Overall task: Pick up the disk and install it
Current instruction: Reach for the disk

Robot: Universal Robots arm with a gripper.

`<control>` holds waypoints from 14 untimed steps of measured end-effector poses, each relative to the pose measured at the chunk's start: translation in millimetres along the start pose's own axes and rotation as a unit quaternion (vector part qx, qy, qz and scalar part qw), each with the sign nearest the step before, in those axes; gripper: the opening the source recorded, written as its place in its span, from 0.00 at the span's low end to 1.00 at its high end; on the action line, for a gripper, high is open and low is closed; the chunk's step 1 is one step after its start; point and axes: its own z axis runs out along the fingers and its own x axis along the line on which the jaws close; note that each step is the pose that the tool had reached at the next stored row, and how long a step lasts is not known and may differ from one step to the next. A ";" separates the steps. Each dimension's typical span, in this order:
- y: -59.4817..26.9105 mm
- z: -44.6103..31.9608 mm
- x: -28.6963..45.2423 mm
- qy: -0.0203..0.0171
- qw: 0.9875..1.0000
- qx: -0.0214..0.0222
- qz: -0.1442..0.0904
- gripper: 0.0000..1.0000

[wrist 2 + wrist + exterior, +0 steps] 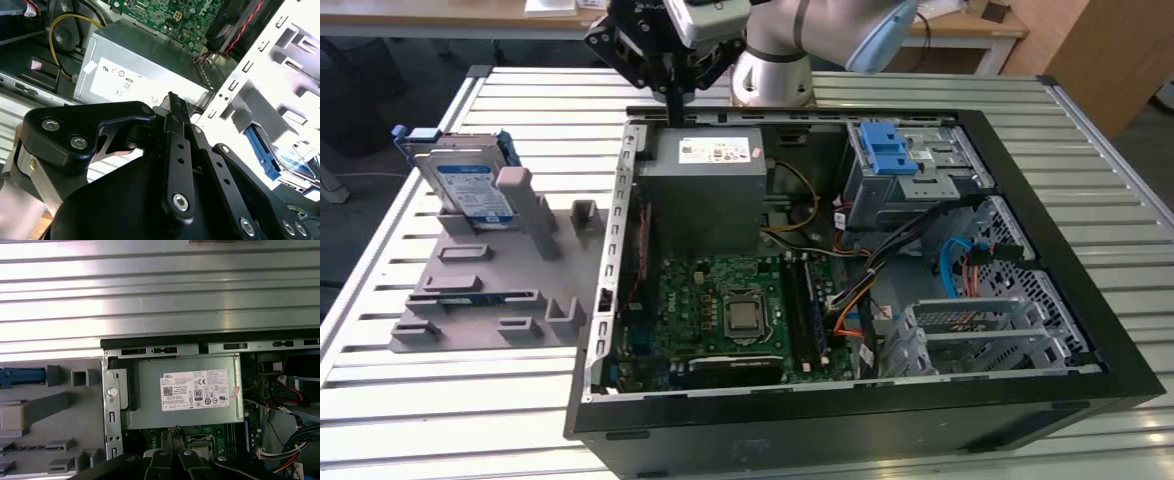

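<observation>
The slatted metal table (520, 90) carries an open computer case (854, 430) lying on its side. Beside the case, toward the exterior view's left, sits a grey plastic rack (480, 300). Inside the case, at its far end, lies a big grey metal box (707, 200) with a white sticker.

The disk (464, 185) is not in the case. It stands on edge in the far end of the rack, tipped back a little, with its labelled face toward the exterior camera, its long axis pointing up and blue rails along its sides. Nothing touches it except the rack.

The gripper (678, 115) hangs from the arm above the far rim of the case, just over the grey box and pointing straight down. Its jaws are drawn together, or very nearly so, with nothing between them; the second wrist view shows the black fingers (172, 107) meeting at a thin tip.

So the disk lies well apart from the jaws, sideways toward the exterior view's left, across the case wall and somewhat lower than the fingertips. To my eye, the pick-up has not yet been made.
</observation>
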 end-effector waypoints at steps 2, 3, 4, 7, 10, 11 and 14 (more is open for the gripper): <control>0.5 -0.1 3.4 0.000 1.000 0.000 0.000 0.11; 0.7 -0.1 5.1 0.000 1.000 0.000 0.000 0.11; 0.9 -0.1 6.9 0.000 1.000 0.000 0.000 0.11; 1.6 -0.2 12.1 0.000 1.000 0.000 0.000 0.11; 2.2 -0.2 17.0 0.000 1.000 0.000 0.000 0.11; 2.4 -0.3 18.6 0.000 1.000 0.000 0.000 0.11; 2.8 -0.3 24.0 0.000 1.000 0.000 0.000 0.11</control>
